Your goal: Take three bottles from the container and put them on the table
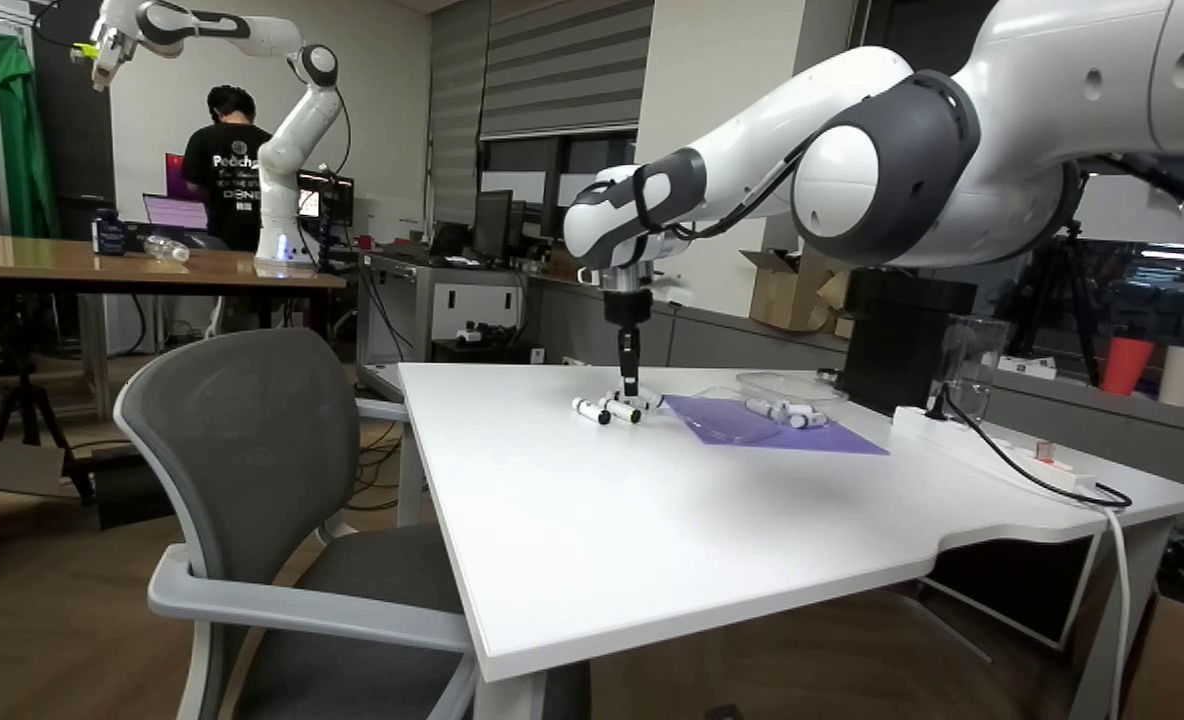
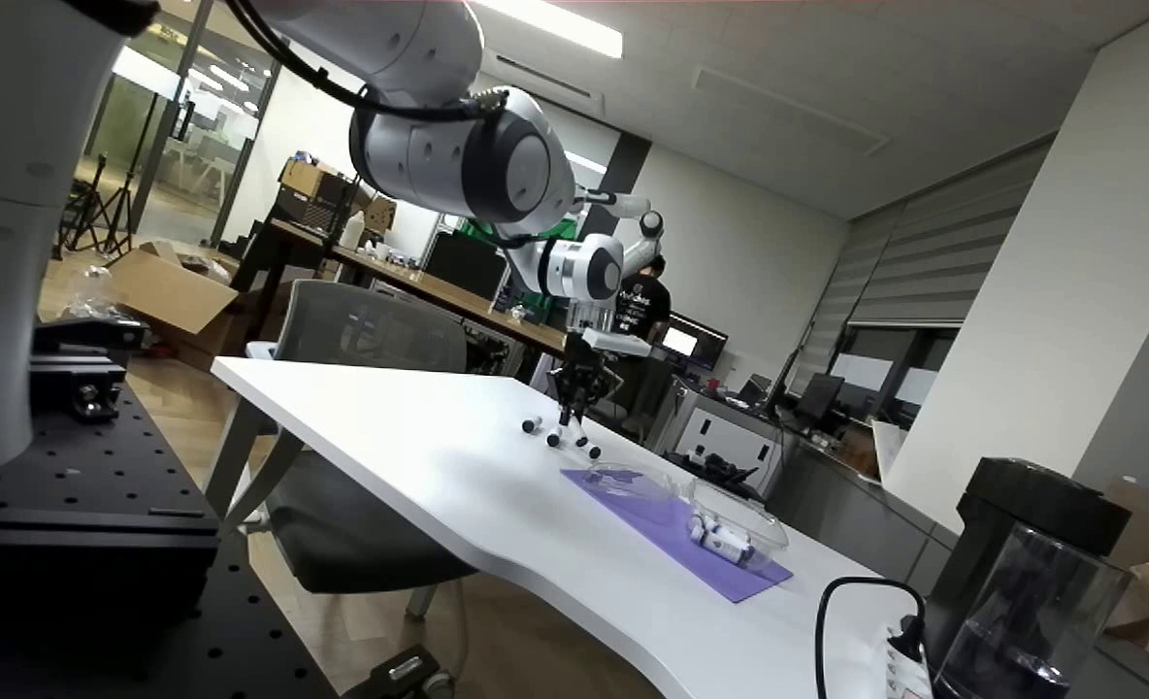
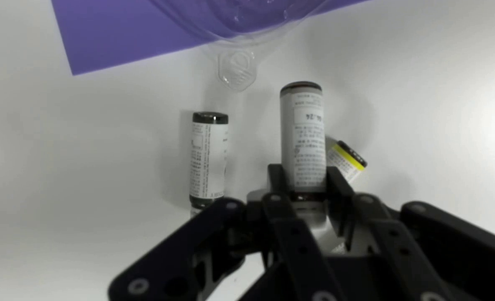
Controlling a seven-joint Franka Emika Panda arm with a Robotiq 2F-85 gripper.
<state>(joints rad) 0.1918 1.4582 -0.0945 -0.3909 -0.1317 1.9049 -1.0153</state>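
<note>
The gripper is closed on one small bottle, its fingers pressed to either side of the lower part of the label; the gap between them is just what the bottle fills. It is a slim cylinder wrapped in an off-white label, crowded with lines of fine dark print around a paler boxed panel with bolder figures. Dark reddish-brown shows at both ends of that label — a rounded rim at the end away from the gripper, a thin band by the fingertips. Whether it touches the white desk cannot be told.

In the wrist view a dark-ended bottle lies apart from it on the desk, white-labelled, with glossy near-black at each end. A yellow-banded bottle lies slantwise, partly hidden behind the gripped one. In an exterior view these lie with a dark-tipped bottle near the desk's far edge, just outside the short edge of a purple sheet.

A clear plastic piece rests on the sheet, its tab reaching past that edge. Toward the sheet's opposite end, more white-labelled bottles lie inside a clear plastic container.
</note>
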